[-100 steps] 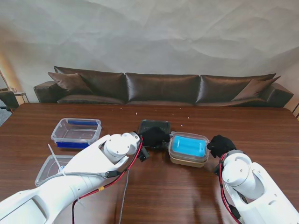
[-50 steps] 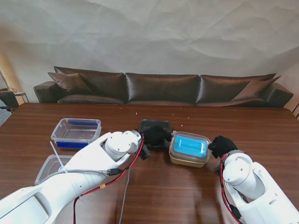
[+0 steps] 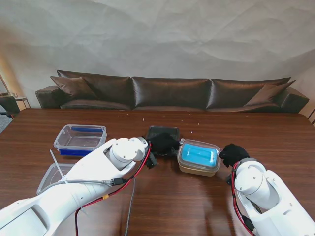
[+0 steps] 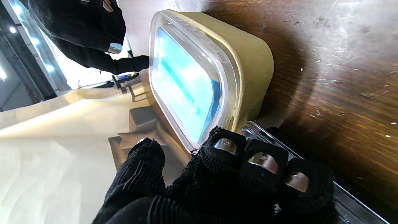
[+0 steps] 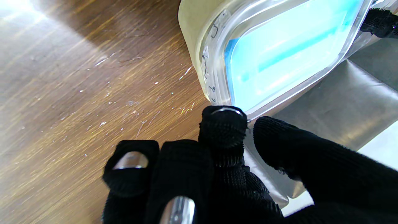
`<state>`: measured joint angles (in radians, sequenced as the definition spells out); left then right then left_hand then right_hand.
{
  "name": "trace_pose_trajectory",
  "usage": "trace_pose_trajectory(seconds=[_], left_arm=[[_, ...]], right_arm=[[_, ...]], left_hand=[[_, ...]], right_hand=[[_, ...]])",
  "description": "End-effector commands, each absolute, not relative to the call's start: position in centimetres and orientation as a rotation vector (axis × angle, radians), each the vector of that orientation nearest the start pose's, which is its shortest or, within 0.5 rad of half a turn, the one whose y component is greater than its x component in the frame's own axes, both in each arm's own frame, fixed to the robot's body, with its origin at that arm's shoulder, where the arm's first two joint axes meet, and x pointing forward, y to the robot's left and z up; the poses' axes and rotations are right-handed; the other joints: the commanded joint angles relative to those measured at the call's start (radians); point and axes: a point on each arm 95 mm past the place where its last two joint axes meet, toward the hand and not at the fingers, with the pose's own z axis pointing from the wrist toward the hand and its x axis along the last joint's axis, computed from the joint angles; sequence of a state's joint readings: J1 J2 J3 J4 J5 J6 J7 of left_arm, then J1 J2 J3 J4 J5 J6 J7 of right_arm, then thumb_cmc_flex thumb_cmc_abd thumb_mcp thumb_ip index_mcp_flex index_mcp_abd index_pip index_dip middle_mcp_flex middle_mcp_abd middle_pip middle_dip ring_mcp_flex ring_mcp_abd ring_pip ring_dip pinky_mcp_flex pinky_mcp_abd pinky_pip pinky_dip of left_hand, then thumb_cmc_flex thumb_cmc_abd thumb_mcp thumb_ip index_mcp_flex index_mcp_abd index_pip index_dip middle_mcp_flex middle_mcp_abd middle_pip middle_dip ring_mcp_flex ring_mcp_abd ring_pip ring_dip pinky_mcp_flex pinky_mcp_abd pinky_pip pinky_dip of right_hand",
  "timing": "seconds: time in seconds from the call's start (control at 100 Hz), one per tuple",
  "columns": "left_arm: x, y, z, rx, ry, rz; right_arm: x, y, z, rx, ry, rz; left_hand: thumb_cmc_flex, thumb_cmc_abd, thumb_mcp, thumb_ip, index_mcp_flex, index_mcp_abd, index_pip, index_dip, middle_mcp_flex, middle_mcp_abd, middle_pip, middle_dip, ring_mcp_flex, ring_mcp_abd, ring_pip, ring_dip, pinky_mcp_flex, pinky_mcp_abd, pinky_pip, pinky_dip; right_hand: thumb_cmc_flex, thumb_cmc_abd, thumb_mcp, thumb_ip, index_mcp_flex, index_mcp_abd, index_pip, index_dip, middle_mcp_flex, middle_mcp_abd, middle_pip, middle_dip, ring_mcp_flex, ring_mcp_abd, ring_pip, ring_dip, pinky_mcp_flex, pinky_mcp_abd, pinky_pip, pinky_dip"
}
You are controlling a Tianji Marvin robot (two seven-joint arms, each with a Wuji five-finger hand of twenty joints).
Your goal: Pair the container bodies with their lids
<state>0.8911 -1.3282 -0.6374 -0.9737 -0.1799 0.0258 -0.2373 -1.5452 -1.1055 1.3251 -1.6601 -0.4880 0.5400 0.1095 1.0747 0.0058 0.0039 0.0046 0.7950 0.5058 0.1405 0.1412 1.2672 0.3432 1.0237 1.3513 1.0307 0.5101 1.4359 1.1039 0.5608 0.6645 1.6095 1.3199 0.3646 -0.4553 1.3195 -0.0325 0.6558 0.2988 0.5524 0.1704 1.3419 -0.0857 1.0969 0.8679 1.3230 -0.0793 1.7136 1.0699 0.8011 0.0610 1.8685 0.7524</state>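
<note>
Behind the brown wood table [image 3: 162,206] stands a dark leather sofa [image 3: 172,93]. Stand view: beige container w/ clear lid [image 3: 199,157] sits mid-table, btw left hand [image 3: 162,143] and right hand [image 3: 232,153]; black tray [image 3: 160,132] behind left hand, blue-bottom clear box [image 3: 80,139] and a clear lid [image 3: 53,177] far left. Left wrist: fingers [image 4: 228,154] curled narrow on container's edge, over tray rim. Right wrist: fingers [image 5: 224,129] curled, one tip touching lid rim; a real grip I cannot tell.

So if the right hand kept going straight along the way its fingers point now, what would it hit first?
Most likely the beige container with the clear lid. The right hand already sits at that container's right end, one fingertip at the lid's rim; whether it touches is unclear. The left hand lies beyond.
</note>
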Motion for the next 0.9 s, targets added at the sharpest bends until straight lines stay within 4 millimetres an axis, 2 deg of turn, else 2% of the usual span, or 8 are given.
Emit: trace_pose_trajectory(seconds=[0.0,0.89], left_arm=[[51.16,-15.93,-33.32,-2.278,1.592,-1.853],[51.05,-16.00,-33.48,-2.291,1.616,-1.843]], right_arm=[[41.59,-5.89,-31.23,2.025,0.949,1.244],[41.35,-5.89,-31.23,2.031,0.944,1.233]], left_hand=[[0.020,0.030,-0.008,-0.014,-0.016,-0.025,-0.015,-0.007,0.001,0.049,0.005,0.004,0.026,0.077,0.075,0.008,-0.019,-0.016,-0.078,-0.060],[0.017,0.031,-0.009,-0.014,-0.012,-0.024,-0.008,-0.014,-0.004,0.048,0.003,0.002,0.021,0.076,0.071,0.006,-0.023,-0.018,-0.081,-0.060]], right_hand=[[0.007,0.017,0.000,0.008,0.006,-0.060,0.019,0.008,0.107,0.113,0.004,-0.008,-0.003,-0.098,0.084,-0.005,0.400,0.018,0.221,-0.004],[0.005,0.018,-0.002,0.009,0.010,-0.058,0.020,0.008,0.107,0.115,0.000,-0.012,-0.003,-0.099,0.084,-0.005,0.400,0.020,0.219,-0.006]])
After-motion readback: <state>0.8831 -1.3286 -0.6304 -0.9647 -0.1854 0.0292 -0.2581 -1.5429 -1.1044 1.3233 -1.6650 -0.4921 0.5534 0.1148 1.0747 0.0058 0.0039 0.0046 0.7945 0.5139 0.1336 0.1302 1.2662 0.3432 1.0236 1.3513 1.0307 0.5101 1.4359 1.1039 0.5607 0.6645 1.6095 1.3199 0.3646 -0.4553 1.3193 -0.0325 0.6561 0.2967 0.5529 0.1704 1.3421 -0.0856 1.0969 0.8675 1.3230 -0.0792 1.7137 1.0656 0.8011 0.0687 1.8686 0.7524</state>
